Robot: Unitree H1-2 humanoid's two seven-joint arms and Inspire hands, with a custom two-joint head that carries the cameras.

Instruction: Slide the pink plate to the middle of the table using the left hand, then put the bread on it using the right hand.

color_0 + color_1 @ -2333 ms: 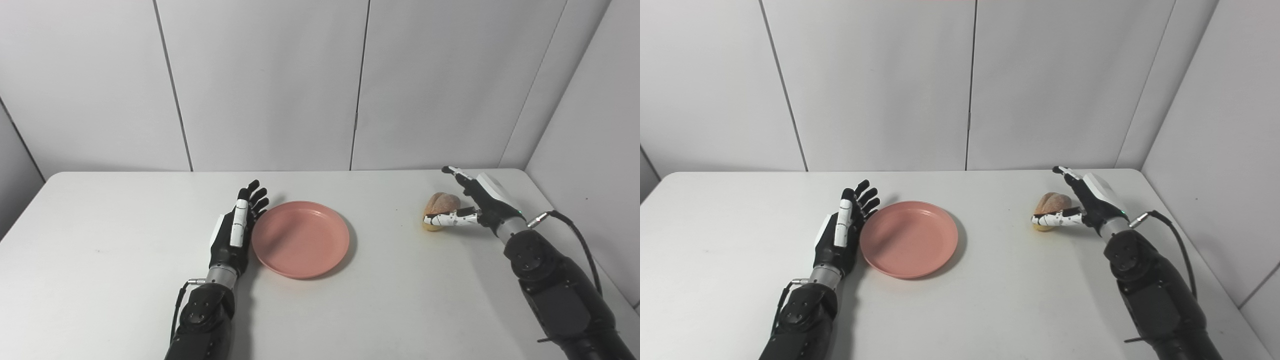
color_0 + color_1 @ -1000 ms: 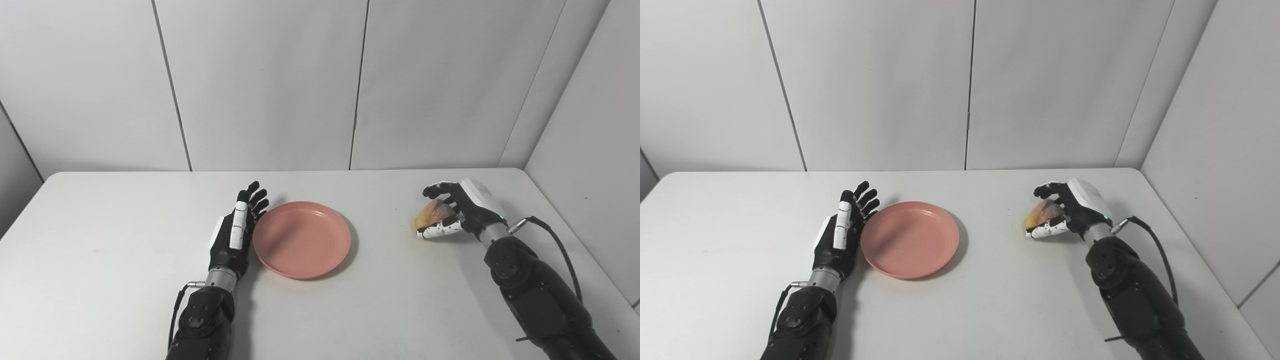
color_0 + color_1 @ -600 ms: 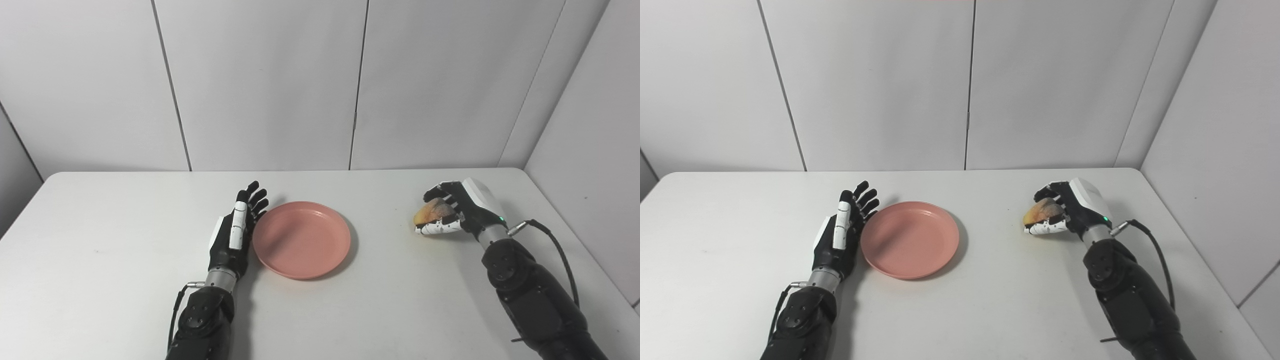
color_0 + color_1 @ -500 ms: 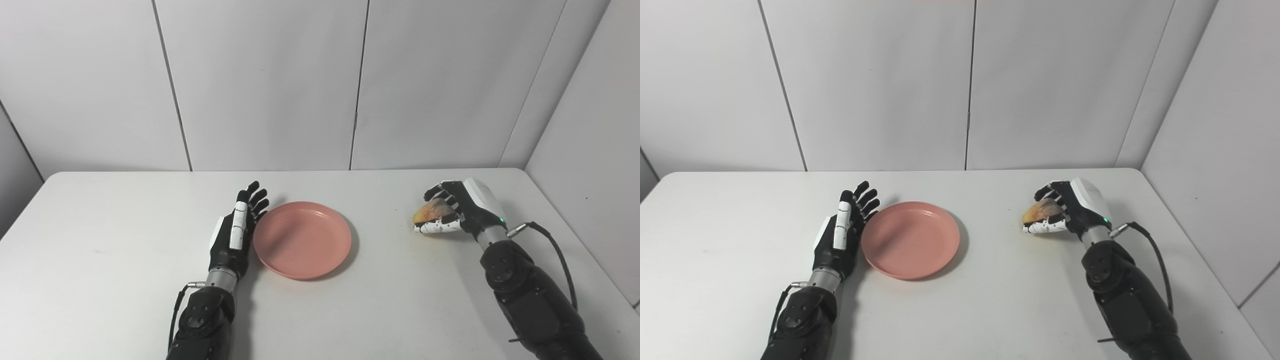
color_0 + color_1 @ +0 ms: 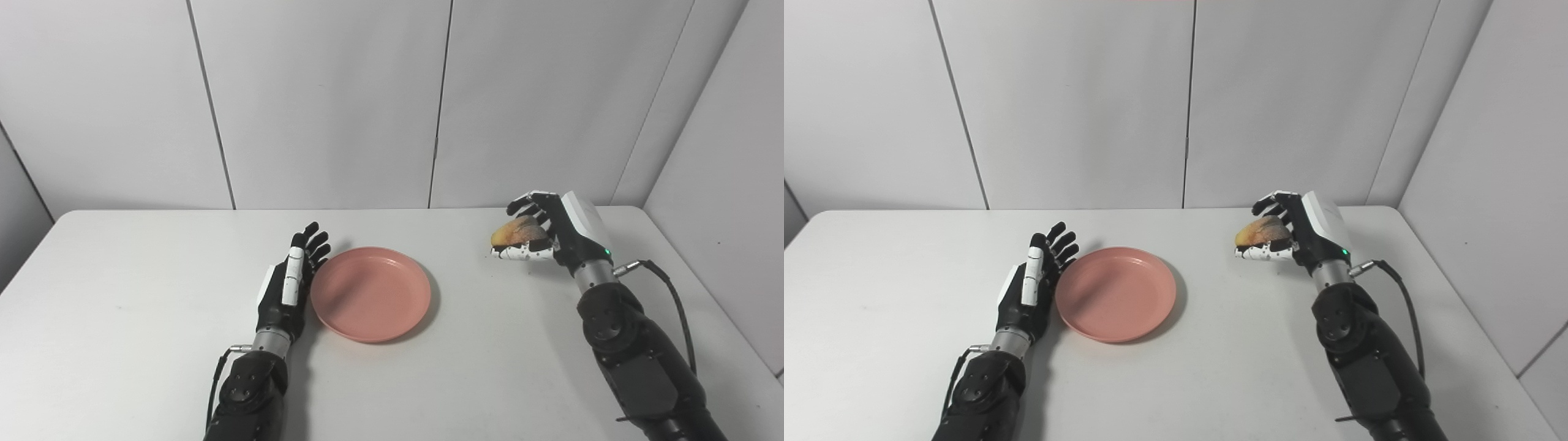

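Bread [image 5: 517, 231], a second ago low by the desk [image 5: 122, 318], now rides raised in the right robot hand's [image 5: 545, 236] grasp, right of the plate [image 5: 370, 293]; left robot hand [image 5: 288, 288] stays released beside its rim. Carrying over comes next.

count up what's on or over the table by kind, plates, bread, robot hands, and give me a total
Pink plate: 1
Bread: 1, held in the right hand
Robot hands: 2, counting the open left hand
Total: 4
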